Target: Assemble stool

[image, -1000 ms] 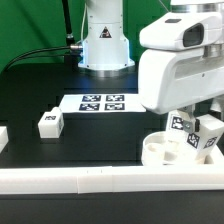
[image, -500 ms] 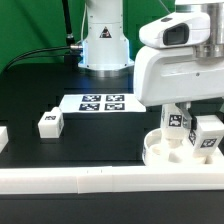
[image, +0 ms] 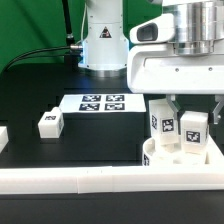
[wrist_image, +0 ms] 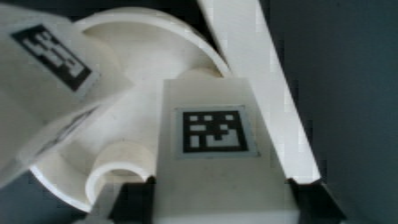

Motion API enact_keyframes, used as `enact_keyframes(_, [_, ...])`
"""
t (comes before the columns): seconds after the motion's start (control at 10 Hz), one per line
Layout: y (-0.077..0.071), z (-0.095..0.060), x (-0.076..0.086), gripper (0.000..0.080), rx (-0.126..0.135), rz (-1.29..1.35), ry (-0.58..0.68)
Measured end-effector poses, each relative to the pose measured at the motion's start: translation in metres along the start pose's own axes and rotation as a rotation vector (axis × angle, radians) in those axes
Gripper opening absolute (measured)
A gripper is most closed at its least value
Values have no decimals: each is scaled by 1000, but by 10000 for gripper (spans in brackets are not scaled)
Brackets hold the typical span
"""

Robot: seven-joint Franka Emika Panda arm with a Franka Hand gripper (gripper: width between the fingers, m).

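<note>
Well, the worktop (image: 30,100) is matte black, with a green backdrop (image: 25,25) behind it and a long white rail (image: 60,180) along its near edge. To the exterior view's left of the marker board (image: 102,103), a blocky white loose leg (image: 49,122) lies alone. To the board's right in that view, close to the rail, sits the round plastic seat (image: 150,155) with a tagged standing leg (image: 162,122) upright on it. Just beside that, the claw (image: 194,108) is clamped on a third leg (image: 192,130), with its dark pads (wrist_image: 128,195) pressed against opposite sides. I cannot tell whether that leg has reached its socket.
</note>
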State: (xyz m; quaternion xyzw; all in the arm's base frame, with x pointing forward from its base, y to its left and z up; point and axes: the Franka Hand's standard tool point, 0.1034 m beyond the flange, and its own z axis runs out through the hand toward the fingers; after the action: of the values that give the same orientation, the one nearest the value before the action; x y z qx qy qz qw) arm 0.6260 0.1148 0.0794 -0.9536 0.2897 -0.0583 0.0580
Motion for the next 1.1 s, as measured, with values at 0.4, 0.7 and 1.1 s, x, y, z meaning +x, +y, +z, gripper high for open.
enact_keyframes(0.4, [3, 1, 3, 343, 24, 435, -21])
enact_keyframes(0.7, [2, 1, 0, 343, 14, 652, -40])
enact_keyframes(1.1, [-1, -11, 7, 582, 38, 555, -39])
